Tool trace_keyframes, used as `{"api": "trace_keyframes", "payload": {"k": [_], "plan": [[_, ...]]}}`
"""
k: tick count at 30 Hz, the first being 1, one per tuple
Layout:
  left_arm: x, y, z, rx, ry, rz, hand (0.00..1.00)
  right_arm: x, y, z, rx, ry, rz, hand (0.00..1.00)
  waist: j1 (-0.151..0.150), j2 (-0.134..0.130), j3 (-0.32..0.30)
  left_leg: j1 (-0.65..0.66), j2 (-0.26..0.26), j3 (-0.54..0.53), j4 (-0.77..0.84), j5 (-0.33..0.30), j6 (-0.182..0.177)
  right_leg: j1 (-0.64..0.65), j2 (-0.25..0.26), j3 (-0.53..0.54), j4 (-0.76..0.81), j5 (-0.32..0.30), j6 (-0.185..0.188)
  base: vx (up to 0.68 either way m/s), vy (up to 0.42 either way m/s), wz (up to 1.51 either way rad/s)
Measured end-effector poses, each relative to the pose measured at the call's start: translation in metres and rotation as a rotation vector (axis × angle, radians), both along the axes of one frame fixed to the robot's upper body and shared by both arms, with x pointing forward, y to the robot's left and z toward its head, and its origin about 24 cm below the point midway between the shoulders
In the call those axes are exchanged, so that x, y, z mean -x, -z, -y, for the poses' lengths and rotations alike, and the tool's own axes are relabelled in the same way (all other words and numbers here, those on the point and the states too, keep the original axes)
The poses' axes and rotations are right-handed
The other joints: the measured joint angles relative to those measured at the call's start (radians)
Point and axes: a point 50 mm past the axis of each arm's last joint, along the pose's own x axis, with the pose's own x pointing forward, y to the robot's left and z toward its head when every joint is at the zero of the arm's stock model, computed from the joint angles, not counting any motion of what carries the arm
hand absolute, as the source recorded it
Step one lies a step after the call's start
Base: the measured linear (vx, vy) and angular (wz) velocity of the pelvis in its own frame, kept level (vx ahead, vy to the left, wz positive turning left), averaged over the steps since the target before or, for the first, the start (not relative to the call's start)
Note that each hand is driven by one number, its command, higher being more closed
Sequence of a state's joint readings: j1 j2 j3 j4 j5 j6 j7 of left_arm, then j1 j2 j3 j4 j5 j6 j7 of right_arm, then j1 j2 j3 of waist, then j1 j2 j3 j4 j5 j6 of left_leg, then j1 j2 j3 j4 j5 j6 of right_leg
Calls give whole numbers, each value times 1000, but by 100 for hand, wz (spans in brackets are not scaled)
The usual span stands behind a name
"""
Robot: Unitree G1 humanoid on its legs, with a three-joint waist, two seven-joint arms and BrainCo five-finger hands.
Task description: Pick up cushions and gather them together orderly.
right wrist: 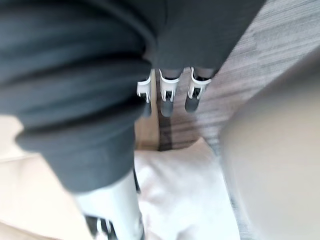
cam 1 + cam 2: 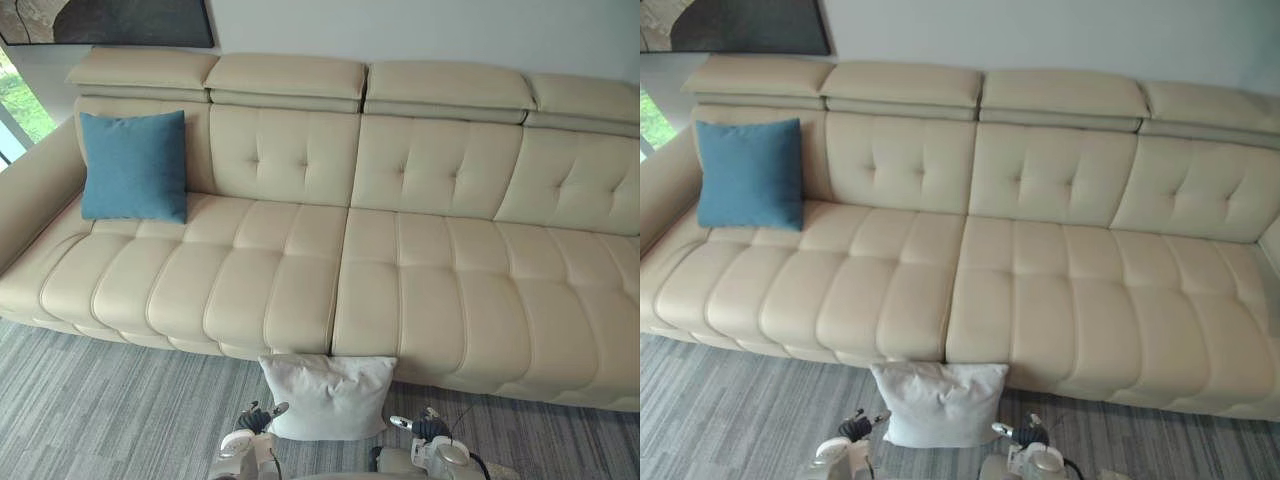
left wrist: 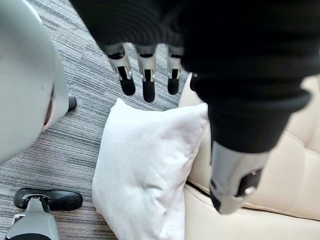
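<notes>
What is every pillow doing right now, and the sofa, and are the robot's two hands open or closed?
white cushion: standing on the floor, leaning on the sofa front, not held.
blue cushion: upright on the seat's left end, against the backrest.
sofa: carries just the blue cushion.
left hand: open, above the white cushion, holding nothing.
right hand: open, beside the white cushion, holding nothing.

Sofa [image 2: 400, 290] looks like smooth cream leather with a soft sheen, tufted and seamed. Blue cushion [image 2: 133, 166]: matt woven cloth. White cushion [image 3: 145, 165]: soft matt fabric, faintly fuzzy. Carpet [image 2: 100, 410] underneath is grey, streaked and rough-textured. Left hand [image 3: 148, 70] — glossy silver fingers, dark matt tips, ribbed matt black cover.
</notes>
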State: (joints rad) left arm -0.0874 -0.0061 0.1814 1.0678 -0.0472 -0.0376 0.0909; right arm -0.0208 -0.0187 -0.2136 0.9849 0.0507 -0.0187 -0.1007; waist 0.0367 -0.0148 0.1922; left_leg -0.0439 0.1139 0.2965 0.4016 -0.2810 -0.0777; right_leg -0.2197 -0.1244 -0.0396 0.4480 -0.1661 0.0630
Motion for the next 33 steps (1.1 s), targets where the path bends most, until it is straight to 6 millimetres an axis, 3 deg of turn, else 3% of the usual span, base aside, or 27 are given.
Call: {"api": "trace_keyframes", "payload": {"k": [4,8,12,14,19,23,26,27,28,29,33], "plan": [[-50,-29,-19,-34,-96,173,0,-32,-17,20,22,120,108,0,0,-3,116,-240,19,-53,187,-37,20,-191,-4,-7,112,-10,-5,-280,-55,21],[-95,-69,-48,-28,-289,371,0,-69,-42,36,35,220,245,0,-1,-4,160,-502,39,-78,356,-62,33,-427,-9,-7,223,-14,-15,-320,-28,4],[-135,-114,-68,-20,-388,554,0,-113,-76,36,10,265,403,0,-1,-7,189,-711,53,-97,443,-56,45,-616,-14,-9,281,10,-19,-214,-20,8],[-157,-146,-77,-28,-401,665,0,-146,-109,32,-1,261,540,0,-2,-7,225,-817,64,-101,494,-49,54,-712,-15,-8,314,27,-25,-189,-10,-1],[-198,-229,-80,-86,-336,939,0,-202,-196,32,10,243,860,0,1,-9,281,-1054,85,-122,621,-43,65,-942,-16,-5,432,30,-22,-118,-2,4],[-221,-282,-62,-113,-253,1086,0,-231,-270,25,28,200,1083,0,1,-8,324,-1196,97,-133,715,-53,68,-1086,-15,3,529,20,-31,-43,-3,0],[-233,-313,-36,-110,-176,1171,0,-243,-311,6,7,163,1204,0,0,-9,327,-1287,104,-149,778,-64,67,-1179,-15,4,597,8,-32,-40,-19,3],[-234,-317,-31,-110,-165,1180,0,-245,-316,2,6,153,1216,0,0,-8,330,-1296,105,-150,785,-64,68,-1187,-15,4,604,6,-32,-51,-21,3],[-237,-324,-22,-106,-146,1198,0,-248,-326,-9,0,126,1242,100,0,-7,333,-1310,108,-151,799,-68,65,-1204,-15,5,618,-1,-28,-57,-14,-2],[-239,-330,-12,-106,-125,1214,100,-249,-335,-18,-4,107,1266,100,-1,-7,333,-1321,111,-151,807,-70,65,-1217,-15,6,629,-4,-29,-60,-12,-3],[-241,-345,20,-85,-75,1260,100,-251,-344,-40,-14,83,1288,100,-4,-7,333,-1343,116,-158,812,-73,61,-1237,-13,-3,633,-8,-32,-54,-8,-2]]}}
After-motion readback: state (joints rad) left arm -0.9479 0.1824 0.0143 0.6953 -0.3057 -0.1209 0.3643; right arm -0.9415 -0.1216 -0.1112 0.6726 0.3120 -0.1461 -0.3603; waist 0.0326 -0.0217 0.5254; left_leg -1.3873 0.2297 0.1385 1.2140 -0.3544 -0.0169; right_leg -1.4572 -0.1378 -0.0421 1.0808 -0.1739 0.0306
